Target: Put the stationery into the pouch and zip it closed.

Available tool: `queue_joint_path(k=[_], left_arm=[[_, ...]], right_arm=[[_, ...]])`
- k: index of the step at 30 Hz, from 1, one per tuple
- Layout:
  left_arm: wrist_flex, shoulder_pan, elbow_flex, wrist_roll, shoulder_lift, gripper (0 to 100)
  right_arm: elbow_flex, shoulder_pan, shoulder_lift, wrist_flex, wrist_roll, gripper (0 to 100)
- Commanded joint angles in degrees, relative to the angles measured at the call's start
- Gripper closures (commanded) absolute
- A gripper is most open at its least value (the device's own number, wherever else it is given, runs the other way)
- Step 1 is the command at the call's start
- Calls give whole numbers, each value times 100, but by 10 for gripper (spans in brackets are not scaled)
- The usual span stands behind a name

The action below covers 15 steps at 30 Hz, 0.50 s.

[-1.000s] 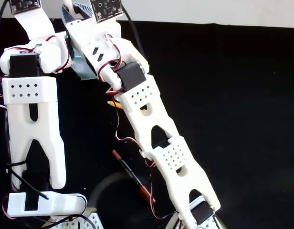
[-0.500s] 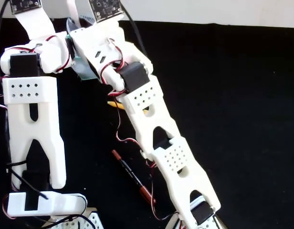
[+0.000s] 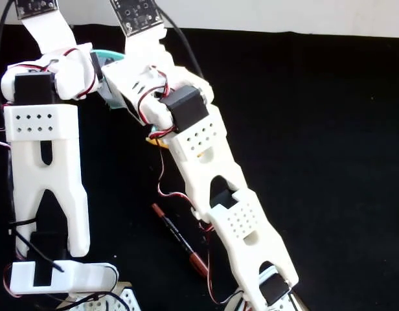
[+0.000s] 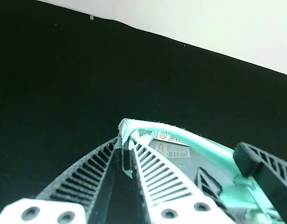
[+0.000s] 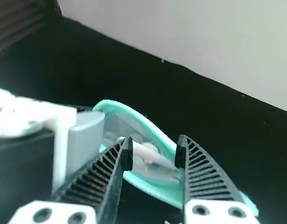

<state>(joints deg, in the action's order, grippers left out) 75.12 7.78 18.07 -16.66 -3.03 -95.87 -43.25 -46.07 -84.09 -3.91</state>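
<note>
The pouch [image 3: 113,56] is clear with a teal zip border and hangs above the black table at the far left, between the two arms. In the left wrist view my left gripper [image 4: 126,145] is shut on the corner of the pouch [image 4: 181,142]. My right gripper [image 5: 155,141] is open, its fingers standing either side of the teal rim of the pouch [image 5: 134,119]. A white pen-like item [image 5: 146,150] lies inside the pouch. A brown pen [image 3: 179,238] lies on the table near the front, under the right arm. A yellow item [image 3: 158,142] peeks out beside that arm.
The left arm's white body [image 3: 44,162] stands along the left edge and the right arm [image 3: 212,188] slants across the middle. Red and black cables [image 3: 162,181] hang beside the right arm. Black table [image 3: 316,162] stretches to the right, with a pale wall behind it.
The right arm has drawn back a little toward the right and front, and the pouch's teal rim now shows above it. The left arm and the brown pen have stayed put.
</note>
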Motion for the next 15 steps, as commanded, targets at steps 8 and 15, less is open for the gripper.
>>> queue_joint_path(k=[8,15], left_arm=[[53,-22,-57,44,-251,993],[53,-22,-57,44,-251,993]], right_arm=[[-514,-66,954,-620,334,844],[-514,-66,1569,-1534,343,844]])
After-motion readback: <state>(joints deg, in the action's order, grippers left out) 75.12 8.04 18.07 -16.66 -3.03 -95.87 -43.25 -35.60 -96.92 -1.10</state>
